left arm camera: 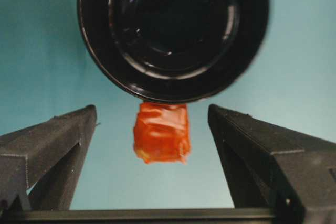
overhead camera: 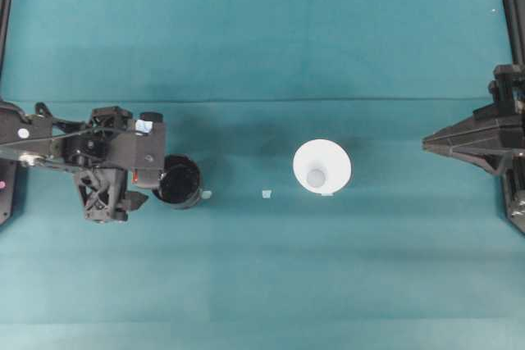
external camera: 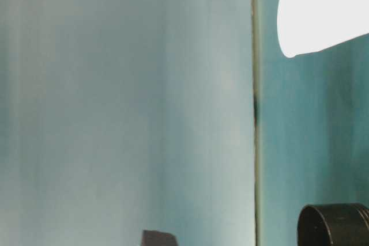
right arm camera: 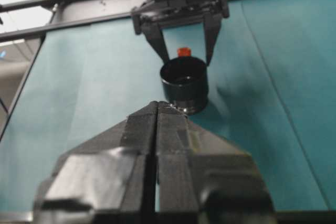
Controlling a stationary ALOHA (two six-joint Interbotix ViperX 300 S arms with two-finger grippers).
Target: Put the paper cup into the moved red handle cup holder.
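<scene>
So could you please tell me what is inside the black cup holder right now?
Nothing: the left wrist view looks down into the red handle cup holder and shows only its glossy black interior. The paper cup stands apart on the table.

The paper cup (external camera: pixel 317 12) and the red handle cup holder (external camera: pixel 337 226) beside it are cut off at the table-level picture's edges. A tiny pale scrap (overhead camera: pixel 267 194) between them is too small to identify.

Light falls evenly from above on my teal table cloth (overhead camera: pixel 262 47), shadows soft. My table-level view is blurred, the plain white paper cup (external camera: pixel 314 15) blown out. Glare rings the glossy black cup holder (left arm camera: pixel 173 30); its orange-red handle tab (left arm camera: pixel 161 132) looks soft.
</scene>
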